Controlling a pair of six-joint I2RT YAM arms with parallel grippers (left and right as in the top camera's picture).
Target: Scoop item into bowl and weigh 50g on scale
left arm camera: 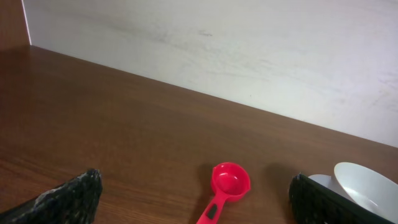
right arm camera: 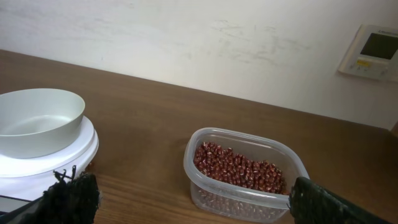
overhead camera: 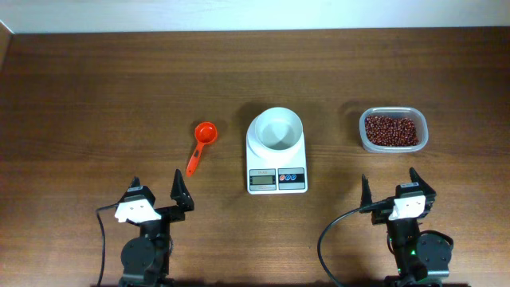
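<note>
An empty white bowl [overhead camera: 276,129] rests on the white scale [overhead camera: 277,180] at the table's centre; the bowl [right arm camera: 37,121] shows at the left of the right wrist view. Dark red-brown beans [overhead camera: 391,129] fill a clear plastic tub [right arm camera: 205,163] at the right. A red scoop [overhead camera: 202,146] lies left of the scale, its cup [left arm camera: 231,181] facing up. My left gripper [overhead camera: 158,187] stands open near the front edge, just short of the scoop's handle. My right gripper [overhead camera: 390,186] is open too, in front of the tub. Neither holds anything.
A pale wall [left arm camera: 249,50] runs along the table's far edge, with a small white panel [right arm camera: 375,51] mounted on it at the right. Black cables [overhead camera: 335,239] curl beside both arm bases at the front of the wooden table [overhead camera: 96,104].
</note>
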